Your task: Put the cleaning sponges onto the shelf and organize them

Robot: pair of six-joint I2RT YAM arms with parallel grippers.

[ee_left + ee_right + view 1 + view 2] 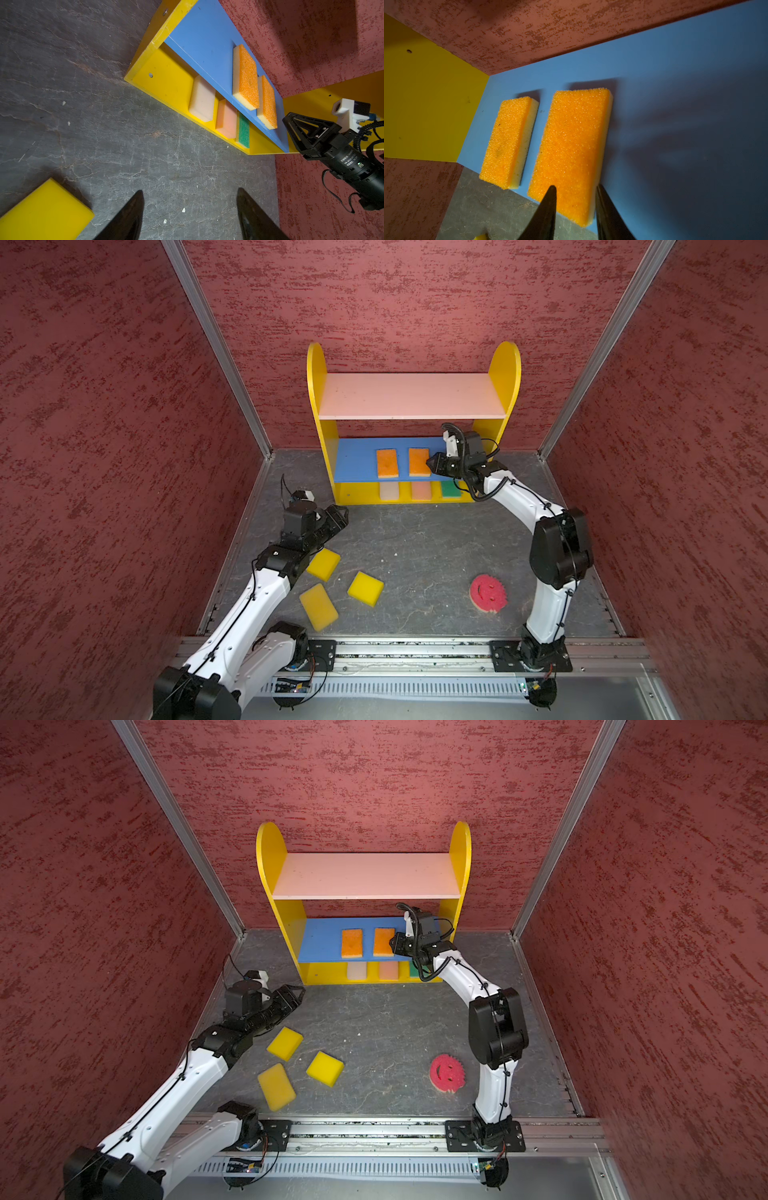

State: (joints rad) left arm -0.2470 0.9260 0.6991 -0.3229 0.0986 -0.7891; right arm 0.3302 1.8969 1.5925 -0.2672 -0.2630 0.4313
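Sponge placement: the right claw (576, 187), jaws narrowly parted and clamping nothing, sits over the front corner of an orange sponge (571, 145). It lies flat on the blue middle board (357, 460) of the shelf (316, 398), long axis front-to-back, parallel to a second orange sponge (508, 141). Bare board flanks both. The left claw (190, 190) gapes wide, empty, above the bench (104, 124).

top views: high, looking down on shelf (411, 396) | wrist views: close, sharing its blue board (207, 41)
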